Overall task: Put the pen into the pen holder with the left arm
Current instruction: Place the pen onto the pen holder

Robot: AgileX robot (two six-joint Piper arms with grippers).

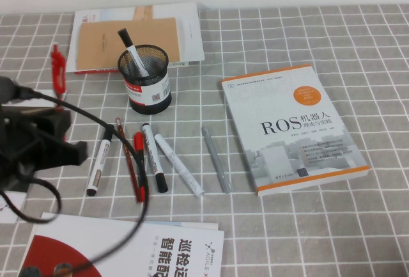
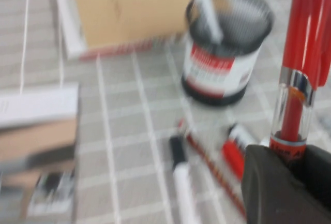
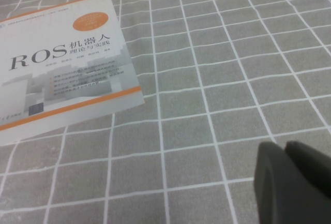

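The red pen (image 1: 59, 69) is off the table at the far left, to the left of the pen holder (image 1: 146, 75) and apart from it. In the left wrist view my left gripper (image 2: 289, 157) is shut on the pen (image 2: 302, 63) near its clear lower barrel, with the pen standing up from the fingers. The black mesh pen holder (image 2: 227, 53) has a red-and-white label and holds one white marker (image 1: 131, 50) with a black cap. The left arm (image 1: 35, 142) fills the left edge of the high view. My right gripper (image 3: 287, 154) is shut, empty, low over bare cloth.
Between the arm and the ROS book (image 1: 291, 126) lie several markers and pens: a white marker (image 1: 100, 160), a thin pencil (image 1: 128, 155), a red-and-black pen (image 1: 139, 152) and a grey pen (image 1: 216, 158). A brown notebook (image 1: 128, 40) lies behind the holder, a booklet (image 1: 121, 251) at the front.
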